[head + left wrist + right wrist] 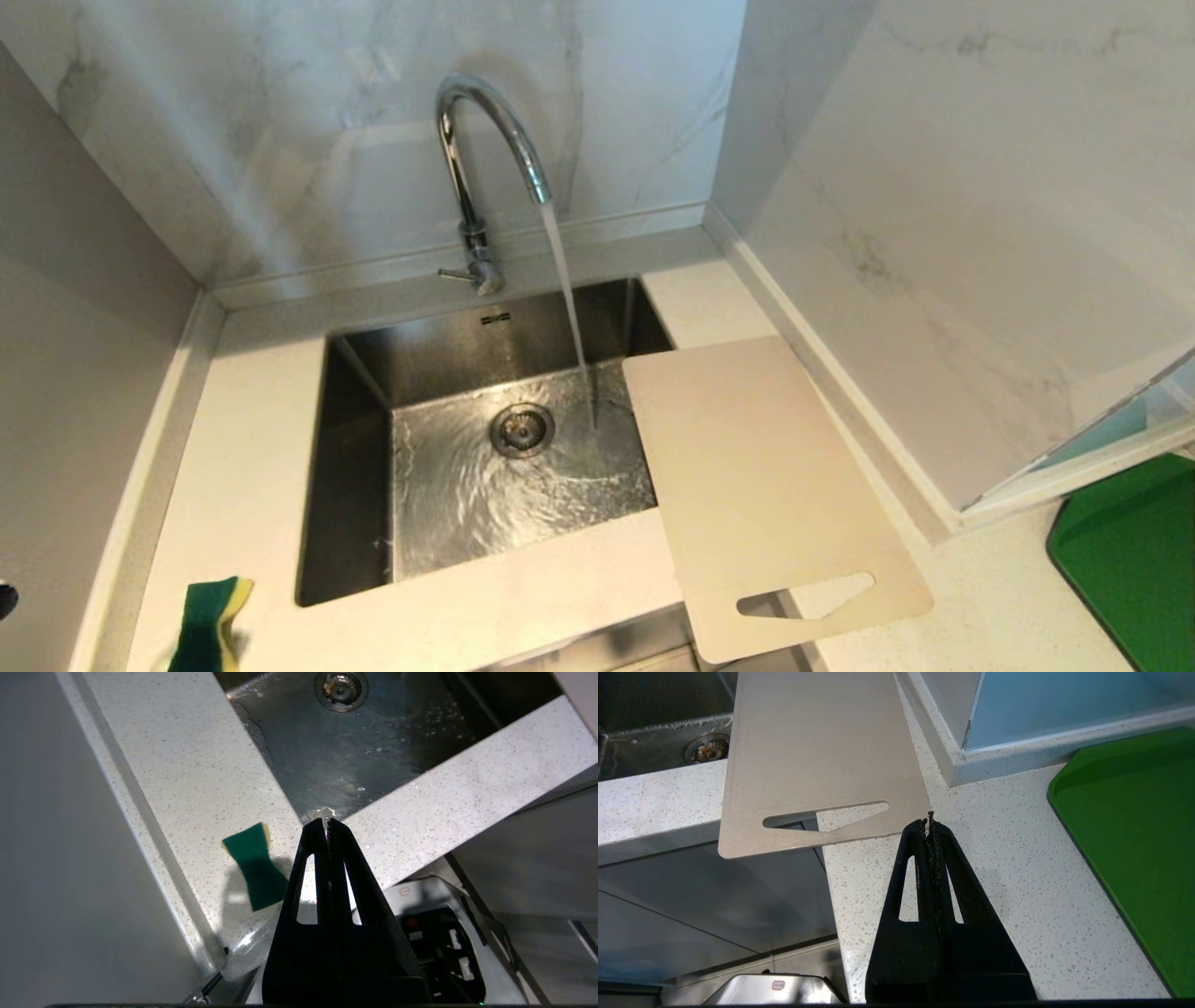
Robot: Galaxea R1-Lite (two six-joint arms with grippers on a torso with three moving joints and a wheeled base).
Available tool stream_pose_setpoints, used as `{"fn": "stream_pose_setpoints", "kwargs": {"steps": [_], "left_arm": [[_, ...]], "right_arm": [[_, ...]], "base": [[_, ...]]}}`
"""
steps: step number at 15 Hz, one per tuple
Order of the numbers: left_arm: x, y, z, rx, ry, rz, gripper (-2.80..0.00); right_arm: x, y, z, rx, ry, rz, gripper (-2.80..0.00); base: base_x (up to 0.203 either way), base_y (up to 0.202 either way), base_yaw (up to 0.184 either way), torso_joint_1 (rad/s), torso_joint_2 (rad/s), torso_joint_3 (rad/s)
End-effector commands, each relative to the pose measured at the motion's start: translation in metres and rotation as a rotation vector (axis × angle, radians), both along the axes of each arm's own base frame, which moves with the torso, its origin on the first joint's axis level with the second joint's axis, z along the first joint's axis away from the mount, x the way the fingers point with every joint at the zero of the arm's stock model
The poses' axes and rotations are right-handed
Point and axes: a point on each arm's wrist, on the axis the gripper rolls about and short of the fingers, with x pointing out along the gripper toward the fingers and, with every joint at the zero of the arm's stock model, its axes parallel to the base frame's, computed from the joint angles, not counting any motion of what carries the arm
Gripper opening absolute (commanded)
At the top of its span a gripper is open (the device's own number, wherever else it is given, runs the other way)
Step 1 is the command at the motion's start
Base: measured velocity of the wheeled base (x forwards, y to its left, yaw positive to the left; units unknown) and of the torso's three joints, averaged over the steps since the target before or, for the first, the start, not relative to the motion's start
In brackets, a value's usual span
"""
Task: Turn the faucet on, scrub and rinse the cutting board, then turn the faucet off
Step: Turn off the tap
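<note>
Fingers (pixel 327 828) of the left gripper (pixel 326 822) pressed together, the right gripper's (pixel 930 823) too — empty. Faucet (pixel 485 168) pours into the sink (pixel 355 392); cutting board (pixel 766 485) bridges its right rim and the tabletop (pixel 243 448).

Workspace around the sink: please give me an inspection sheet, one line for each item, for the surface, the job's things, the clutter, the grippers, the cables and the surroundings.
Surface: pale speckled countertop around a steel sink; the sink floor is wet.
Job's things: faucet is running, its stream falling near the drain; cutting board lies flat on the sink's right, dry-looking, slot end overhanging the counter's front edge; green and yellow sponge at the counter's front left.
Clutter: dark green mat at far right.
Grippers: left gripper shut, empty, above the counter's front edge near the sponge; right gripper shut, empty, beside the board's slot end.
Cables: thin dark ones by the robot's base, below the counter's front edge.
Surroundings: marble-look wall panels behind and to the right.
</note>
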Motion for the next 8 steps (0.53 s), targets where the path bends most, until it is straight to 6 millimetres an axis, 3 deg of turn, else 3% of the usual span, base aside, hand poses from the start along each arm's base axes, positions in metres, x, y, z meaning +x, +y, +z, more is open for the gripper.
{"fn": "stream_pose_setpoints", "kwargs": {"steps": [1, 8], "left_arm": [[0.024, 0.001, 0.012, -0.015, 0.079, -0.029, -2.80], [0.106, 0.001, 0.072, -0.017, 0.172, -0.073, -2.80]], "right_arm": [[0.000, 0.000, 0.000, 0.000, 0.001, 0.000, -2.80], [0.000, 0.000, 0.000, 0.000, 0.001, 0.000, -2.80]], "base": [[0.000, 0.000, 0.000, 0.000, 0.00, 0.000], [0.000, 0.000, 0.000, 0.000, 0.00, 0.000]]}}
